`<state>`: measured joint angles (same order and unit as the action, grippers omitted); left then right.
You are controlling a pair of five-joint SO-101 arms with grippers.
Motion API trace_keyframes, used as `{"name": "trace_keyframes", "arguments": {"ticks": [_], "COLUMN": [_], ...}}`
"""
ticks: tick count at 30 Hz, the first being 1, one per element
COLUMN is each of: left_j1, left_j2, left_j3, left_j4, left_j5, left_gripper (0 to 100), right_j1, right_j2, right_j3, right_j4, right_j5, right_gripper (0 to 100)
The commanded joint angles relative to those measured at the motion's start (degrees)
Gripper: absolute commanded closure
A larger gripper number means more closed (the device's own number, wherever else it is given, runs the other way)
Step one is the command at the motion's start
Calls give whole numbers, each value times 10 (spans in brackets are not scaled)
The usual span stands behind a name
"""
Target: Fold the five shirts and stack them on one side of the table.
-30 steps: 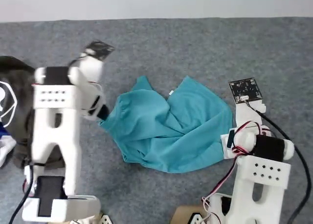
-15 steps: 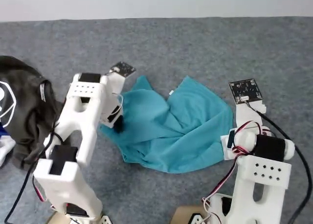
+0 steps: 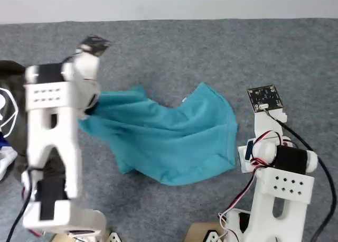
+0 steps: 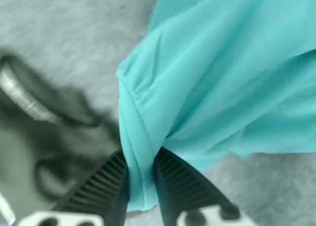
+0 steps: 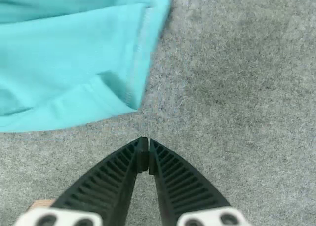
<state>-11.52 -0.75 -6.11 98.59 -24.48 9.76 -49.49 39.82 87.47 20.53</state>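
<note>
**High view.** Locate the left claw (image 3: 88,106) at the near corner of the teal shirt (image 3: 169,139). The shirt spreads away from this claw across the grey table covering (image 3: 211,52), rumpled and unfolded. Its far hem ends just beside the right arm (image 3: 277,170). A dark garment (image 3: 11,91) lies on the opposite side of the left claw from the shirt, beside the left arm (image 3: 50,131).

**Left wrist view.** Check the left claw (image 4: 139,163). Its two ribbed fingers (image 4: 111,174) stand only a narrow gap apart, and a bunched fold of the teal shirt (image 4: 222,73) is pinched between them. The fabric rises from the grip and fans out ahead of the claw. The seamed edge runs straight down into the gap between the fingers. To one side of the claw, a dark garment (image 4: 47,120) shows as a blurred shape with what appears to be a pale printed band.

**Right wrist view.** Check the right claw (image 5: 143,156). Its fingertips meet with nothing between them. The claw points down at the bare grey table covering (image 5: 237,88). A hemmed corner of the teal shirt (image 5: 74,53) lies flat just ahead of the tips, near them but not touching.
</note>
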Motion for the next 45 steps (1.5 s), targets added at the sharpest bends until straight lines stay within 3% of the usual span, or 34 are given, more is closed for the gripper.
{"name": "trace_keyframes", "arguments": {"ticks": [1, 9, 14, 20, 26, 30, 33, 39, 45], "left_j1": [-69, -125, -123, -126, -109, -72, -32, 29, 38], "left_j2": [-71, -131, -136, -136, -136, -130, -121, 21, 227], "left_j3": [19, 265, 323, 233, 100, 60, 60, 34, -153], "left_j4": [22, 19, 18, 18, 18, 15, -38, -171, -120], "left_j5": [-54, -202, -223, -221, -167, -128, -79, 18, 27], "left_gripper": [996, 993, 903, 844, 824, 804, 804, 804, 804], "right_j1": [5, 4, 1, -17, -21, -21, -19, -18, -17], "right_j2": [4, 5, 5, 5, 5, 5, 5, 5, 5], "right_j3": [-28, -28, -4, 15, 15, 18, 18, 18, 19], "right_j4": [-2, -36, -39, -50, -85, -81, -80, -79, -70], "right_j5": [6, 6, 6, 6, 6, 6, 6, 6, 6], "right_gripper": [990, 990, 990, 990, 990, 990, 990, 990, 990]}}
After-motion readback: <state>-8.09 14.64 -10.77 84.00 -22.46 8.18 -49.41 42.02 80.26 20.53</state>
